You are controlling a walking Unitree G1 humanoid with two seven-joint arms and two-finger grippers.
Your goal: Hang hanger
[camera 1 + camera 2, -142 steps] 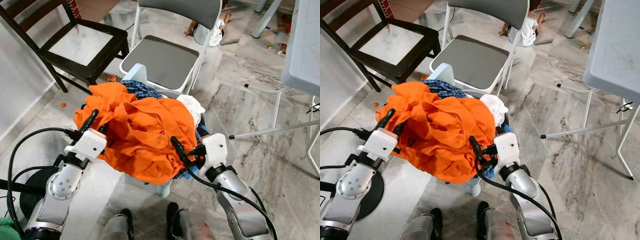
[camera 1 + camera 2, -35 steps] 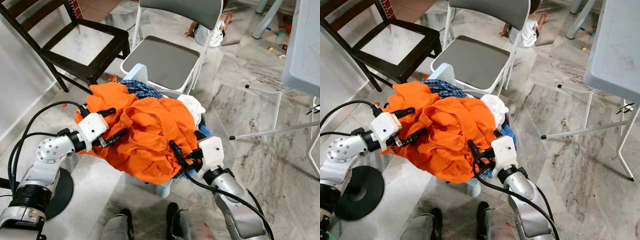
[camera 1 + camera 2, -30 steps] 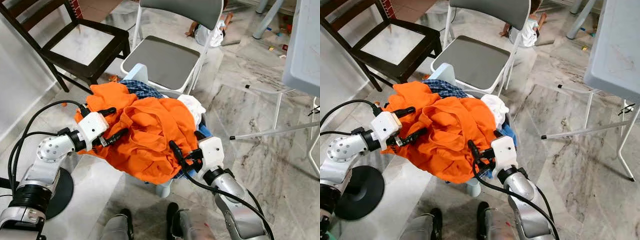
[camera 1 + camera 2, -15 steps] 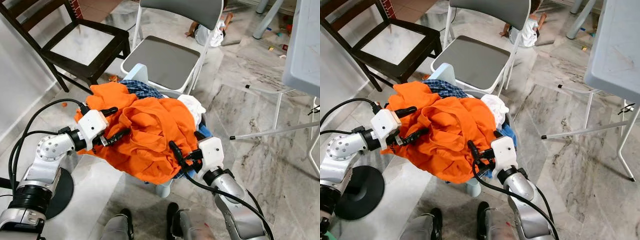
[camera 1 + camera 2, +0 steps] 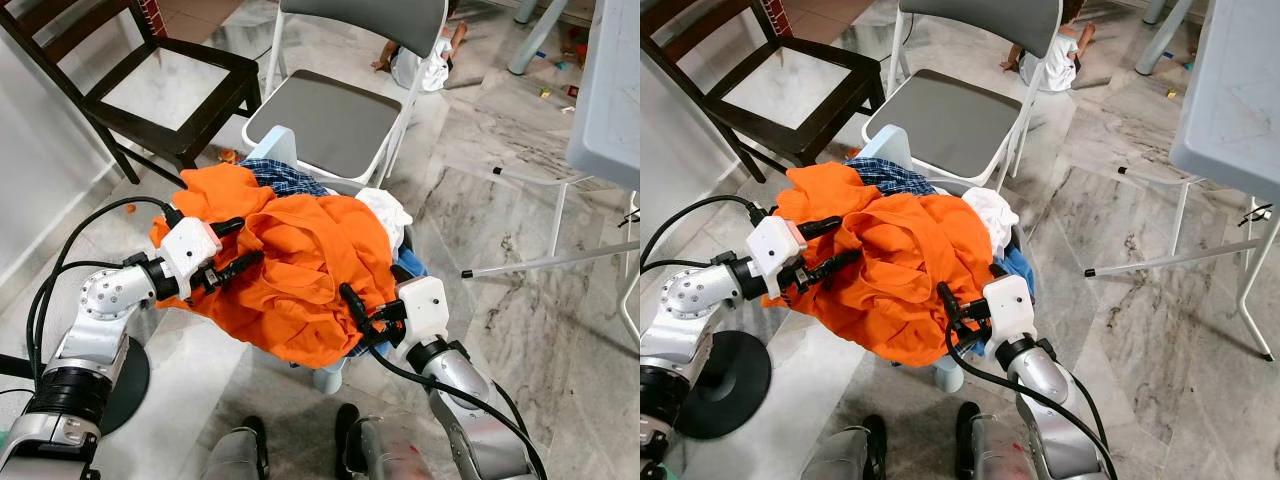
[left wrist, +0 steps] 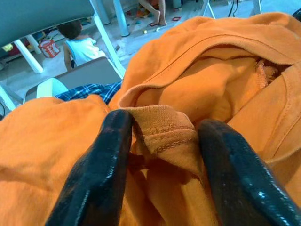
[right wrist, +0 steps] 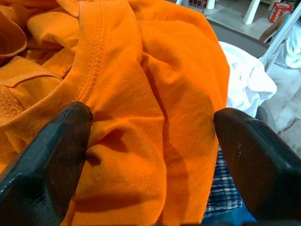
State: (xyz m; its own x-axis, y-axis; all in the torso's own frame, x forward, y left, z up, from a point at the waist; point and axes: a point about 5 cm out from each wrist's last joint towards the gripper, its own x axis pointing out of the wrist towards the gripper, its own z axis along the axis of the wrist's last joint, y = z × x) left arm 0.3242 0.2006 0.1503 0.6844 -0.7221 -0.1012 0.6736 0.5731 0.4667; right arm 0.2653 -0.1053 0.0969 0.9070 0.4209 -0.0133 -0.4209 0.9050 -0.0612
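A crumpled orange garment lies heaped over a light blue basket, on top of a blue plaid cloth and a white cloth. My left gripper reaches in from the pile's left side. In the left wrist view its fingers are open around a folded hem of the orange garment. My right gripper sits at the pile's near right edge. It is open wide, with orange cloth bulging between its fingers. I see no hanger.
A white folding chair with a grey seat stands just behind the basket, and a dark wooden chair is at the back left. A grey table and thin metal legs are on the right. A person sits on the far floor. A black round base lies beside my left arm.
Over the last second my left gripper has crept slightly right against the pile. Earlier it pointed upward beside the pile. The right gripper has hardly moved.
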